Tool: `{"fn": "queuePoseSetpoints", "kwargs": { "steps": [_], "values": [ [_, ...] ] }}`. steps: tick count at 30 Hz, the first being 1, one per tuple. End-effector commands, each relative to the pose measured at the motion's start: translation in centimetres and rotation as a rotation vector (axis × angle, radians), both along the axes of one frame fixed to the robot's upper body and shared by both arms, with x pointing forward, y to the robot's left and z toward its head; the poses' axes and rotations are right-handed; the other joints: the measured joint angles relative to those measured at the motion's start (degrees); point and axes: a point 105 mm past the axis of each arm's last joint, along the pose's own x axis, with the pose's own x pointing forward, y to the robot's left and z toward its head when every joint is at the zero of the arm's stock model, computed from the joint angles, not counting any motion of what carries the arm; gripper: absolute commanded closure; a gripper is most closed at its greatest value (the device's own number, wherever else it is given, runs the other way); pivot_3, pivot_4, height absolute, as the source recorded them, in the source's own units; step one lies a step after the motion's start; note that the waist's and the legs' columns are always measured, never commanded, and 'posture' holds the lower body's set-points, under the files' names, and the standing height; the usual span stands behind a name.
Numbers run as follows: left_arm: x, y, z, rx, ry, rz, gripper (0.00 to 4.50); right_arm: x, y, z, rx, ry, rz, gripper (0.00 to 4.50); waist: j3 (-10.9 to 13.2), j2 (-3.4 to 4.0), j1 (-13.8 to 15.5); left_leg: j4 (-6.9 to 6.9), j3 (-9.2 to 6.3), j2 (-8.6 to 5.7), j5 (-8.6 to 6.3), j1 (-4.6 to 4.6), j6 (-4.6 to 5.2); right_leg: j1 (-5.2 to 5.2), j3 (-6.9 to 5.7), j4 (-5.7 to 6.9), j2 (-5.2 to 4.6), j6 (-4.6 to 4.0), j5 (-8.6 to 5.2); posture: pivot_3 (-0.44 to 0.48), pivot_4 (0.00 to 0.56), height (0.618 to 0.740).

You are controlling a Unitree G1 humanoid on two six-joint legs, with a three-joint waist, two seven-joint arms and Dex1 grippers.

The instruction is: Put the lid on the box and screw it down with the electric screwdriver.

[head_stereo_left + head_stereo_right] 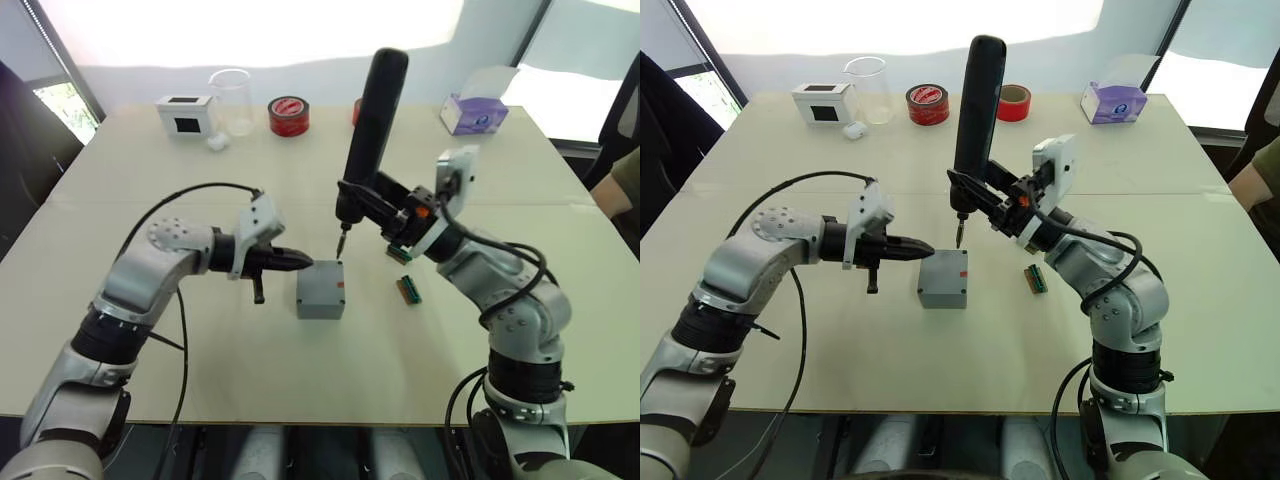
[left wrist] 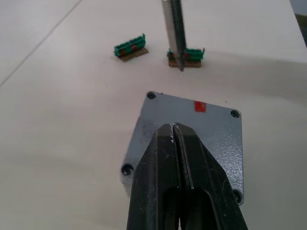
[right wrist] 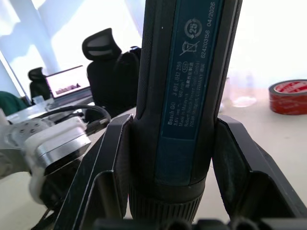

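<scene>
Box (image 1: 320, 291) grey, lid (image 2: 192, 139) speckled grey with a small red mark (dark screws at the corners). Screwdriver (image 1: 372, 120) black, blue label with white print. Both grippers' fingers (image 2: 182, 177) black. Two small pieces (image 2: 130, 48) green with red. Tape roll (image 1: 288, 116) red. Tissue box (image 1: 472, 113) purple. Table (image 1: 200, 380) cream.

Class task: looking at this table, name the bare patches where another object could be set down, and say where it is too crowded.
Free: the near table strip between the box and the front edge, and the stretch between the box and the back row. Crowded: around the box, where both tools and the electric screwdriver meet, by the green pieces, and the back edge from the white box to the tissue box.
</scene>
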Motion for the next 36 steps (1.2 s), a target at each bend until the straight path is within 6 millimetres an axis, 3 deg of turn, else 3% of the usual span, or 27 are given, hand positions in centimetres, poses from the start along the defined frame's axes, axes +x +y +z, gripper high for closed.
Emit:
{"fn": "queuePoseSetpoints", "kwargs": {
  "steps": [1, 7, 24, 32, 36],
  "values": [
    [0.0, -0.5, 0.2, 0.015, -0.043, -0.019, 4.5, -0.6, 0.9, 0.6, -0.017, -0.097, 0.012, 2.7, 0.0, 0.0, -0.2, -0.01, 0.0, 0.01, 0.01, 0.0, -0.02, 0.0, 0.0, 0.0, 0.01, 0.0, 0.0, 0.0, 0.15, 0.74],
    [0.0, -0.5, -0.9, 0.044, -0.035, -0.006, 4.5, 0.1, 1.0, -0.2, -0.039, -0.113, -0.019, 2.7, 0.0, 0.0, -0.3, -0.01, 0.0, 0.09, 0.02, 0.0, -0.03, 0.0, 0.0, 0.0, 0.07, 0.0, 0.0, 0.0, 0.15, 0.74],
    [0.3, -0.3, -1.0, 0.052, -0.035, 0.0, 4.5, 0.9, 1.0, -2.6, -0.141, -0.137, -0.054, 2.7, 0.0, -0.01, -0.3, 0.0, 0.0, 0.09, 0.01, 0.05, -0.02, 0.05, 0.0, 0.0, 0.07, 0.0, 0.0, 0.0, 0.15, 0.74],
    [0.2, -0.2, -1.2, 0.056, -0.03, -0.001, 4.5, 0.1, 1.3, -6.7, -0.254, -0.02, 0.009, 2.7, -0.1, -0.03, -0.2, -0.01, 0.0, 0.09, -0.12, 0.27, 0.21, 0.31, 0.0, -0.02, 0.07, -0.01, 0.0, 0.0, 0.15, 0.74],
    [0.2, -0.1, -1.7, 0.07, -0.024, 0.003, 4.5, 0.2, 1.2, -7.2, -0.262, 0.007, -0.002, 2.7, -0.1, -0.04, -0.2, -0.17, 0.01, 0.09, -0.23, 1.18, 0.37, 1.17, 0.0, -0.15, 0.06, -0.15, -0.12, 0.0, 0.15, 0.74]
  ]
}}
